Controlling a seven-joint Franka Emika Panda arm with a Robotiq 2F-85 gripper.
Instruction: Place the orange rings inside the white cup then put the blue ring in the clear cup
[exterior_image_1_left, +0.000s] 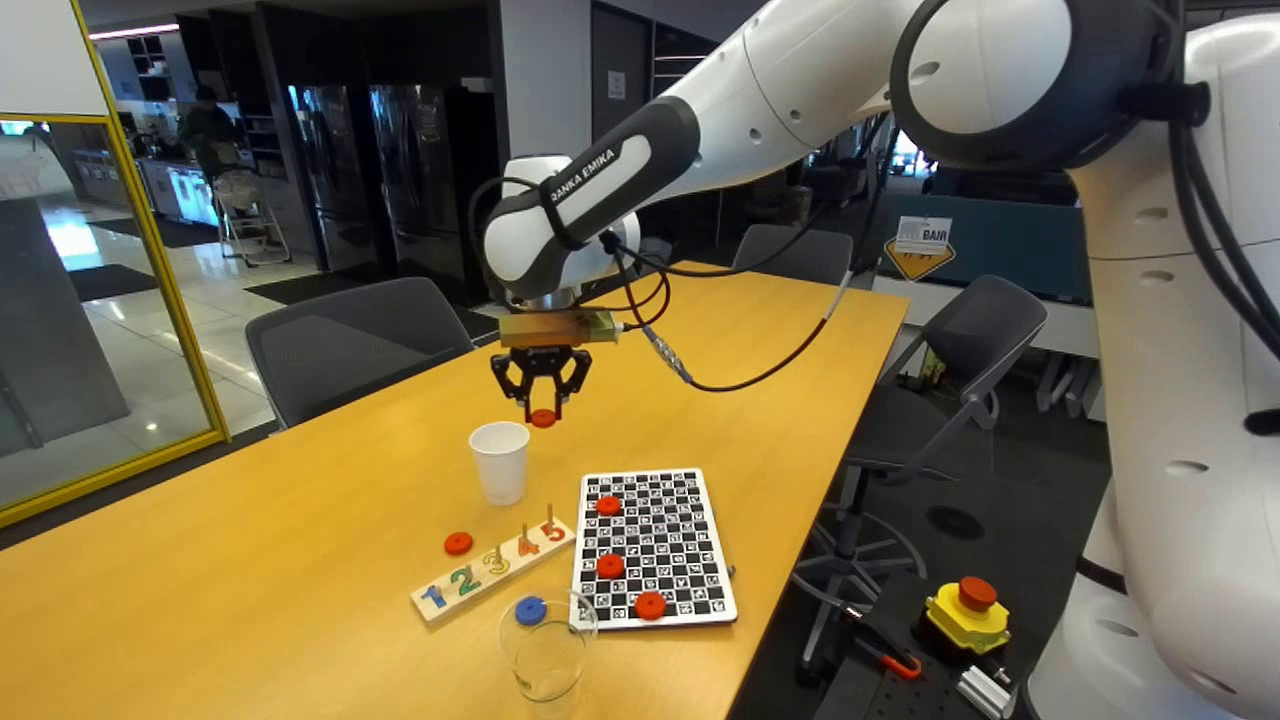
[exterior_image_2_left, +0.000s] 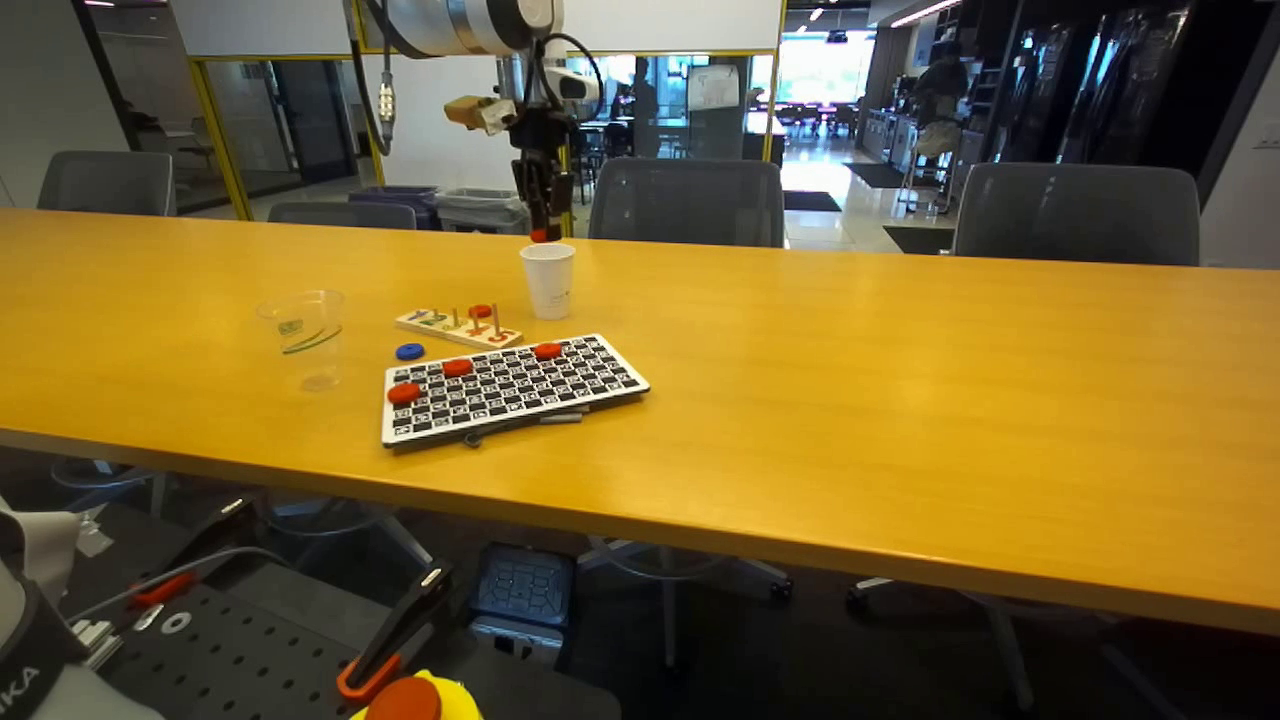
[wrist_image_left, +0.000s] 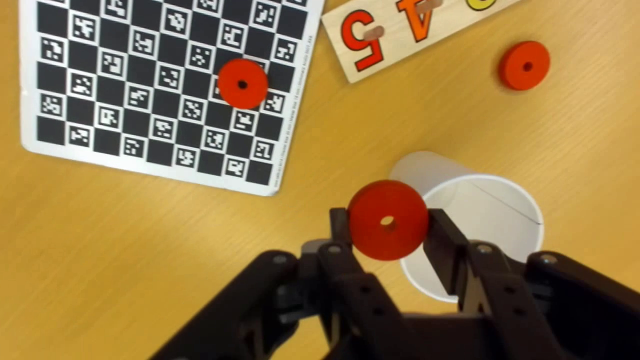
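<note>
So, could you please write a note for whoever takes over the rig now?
Pincer: shut on an orange ring, held up near the white cup, not yet in it.
Things: three orange rings lie on the checkered board; another orange ring lies on the table beside the numbered wooden strip. The blue ring is on the table, outside the clear cup.
Done: one ring gripped; no ring shows in the white cup, though part of its inside is hidden.
Left: that ring and the other four into the white cup, then the blue ring into the clear cup.

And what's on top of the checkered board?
Three orange rings lie on the checkered board in both exterior views. The parts right under them are covered, so hidden.
</note>
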